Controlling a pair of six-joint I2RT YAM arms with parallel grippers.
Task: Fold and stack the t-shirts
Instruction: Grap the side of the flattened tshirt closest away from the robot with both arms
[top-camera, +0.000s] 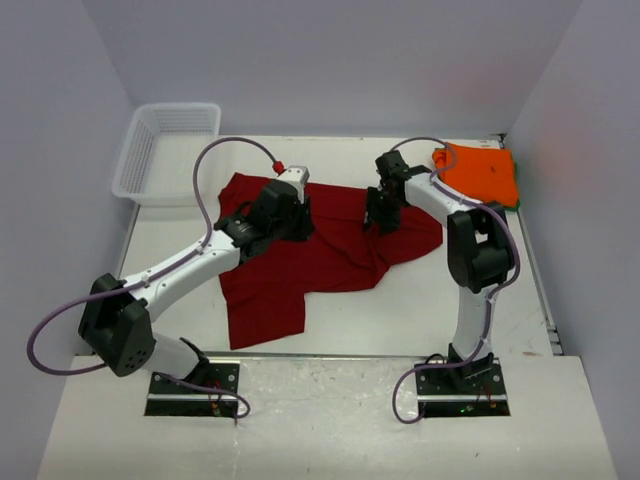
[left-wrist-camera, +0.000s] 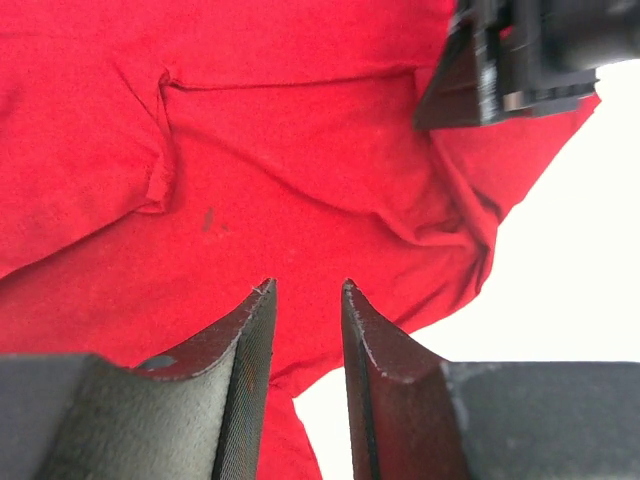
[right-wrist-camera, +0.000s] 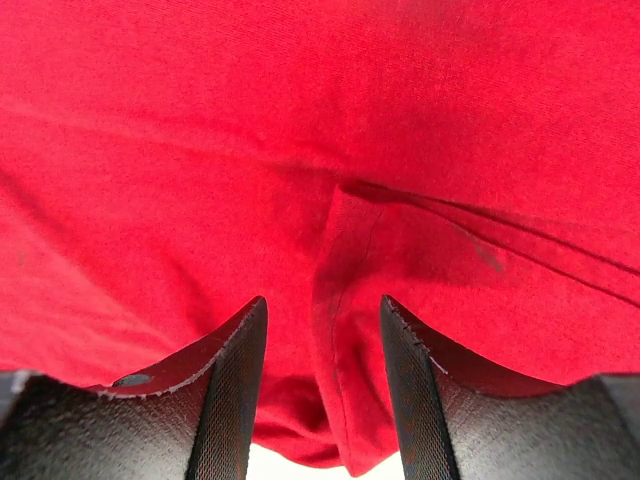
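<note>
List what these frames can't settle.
Right hand: whether it pinches the red shirt; a fold lies between its fingers.
Green shirt: only a sliver in top view; orange shirt covers the rest.

One red shirt (top-camera: 340, 255), one orange shirt (top-camera: 482, 170), maybe one green (top-camera: 517, 201); one basket (top-camera: 135, 165).

We see one plain dark red t-shirt (top-camera: 340, 250), one bright orange t-shirt (top-camera: 482, 172), a sliver of green cloth (top-camera: 518, 201), a white mesh basket (top-camera: 135, 165), a white desk (top-camera: 400, 310), lilac cables (top-camera: 205, 195) and white-and-black arms (top-camera: 180, 265).
</note>
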